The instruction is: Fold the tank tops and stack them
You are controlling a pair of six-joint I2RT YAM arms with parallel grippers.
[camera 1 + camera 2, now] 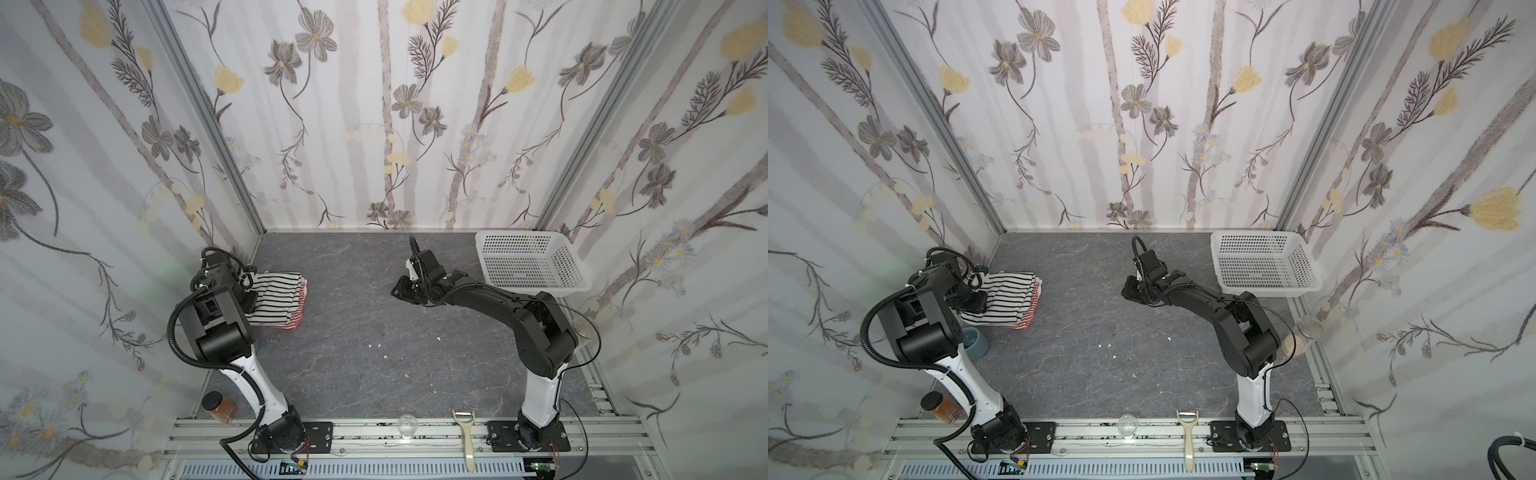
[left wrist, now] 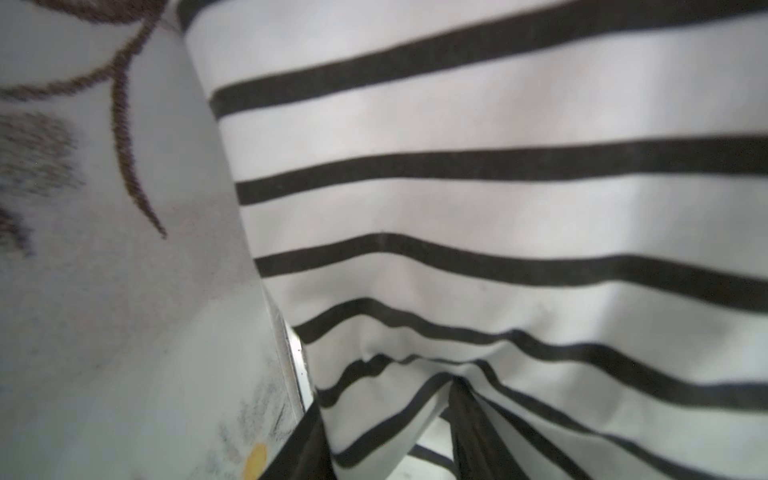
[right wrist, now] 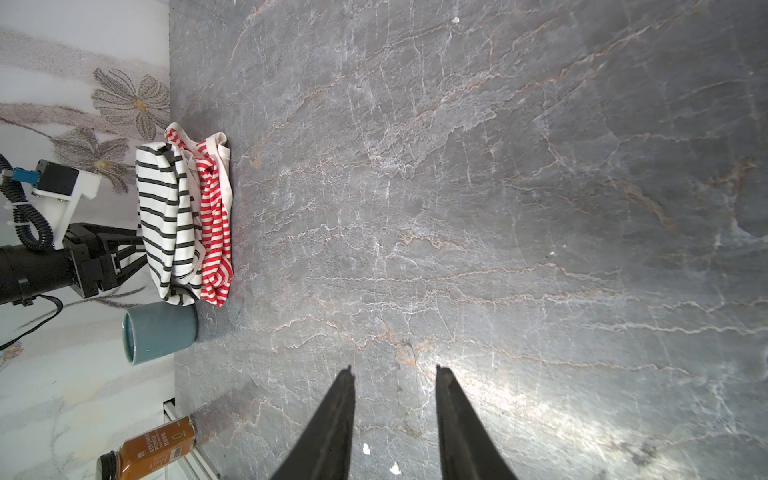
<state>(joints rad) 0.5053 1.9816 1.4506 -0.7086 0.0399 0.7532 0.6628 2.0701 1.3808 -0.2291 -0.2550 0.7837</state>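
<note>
Showing tank tops point(image 1: 278, 301) stacked far left on table point(image 1: 374, 353), mug point(image 1: 976, 343) just before them, basket point(image 1: 515, 235) sitting far right behind, glass point(image 1: 407, 426) and peeler point(image 1: 465, 440) resting on front rail point(image 1: 365, 436)

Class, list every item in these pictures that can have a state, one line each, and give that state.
black-striped tank top, folded, on top of the stack
red-striped tank top, folded, underneath
left gripper, open, at the stack's edge
right gripper, open, empty
basket, upright, empty
mug, upright
spice jar, lid on
</note>
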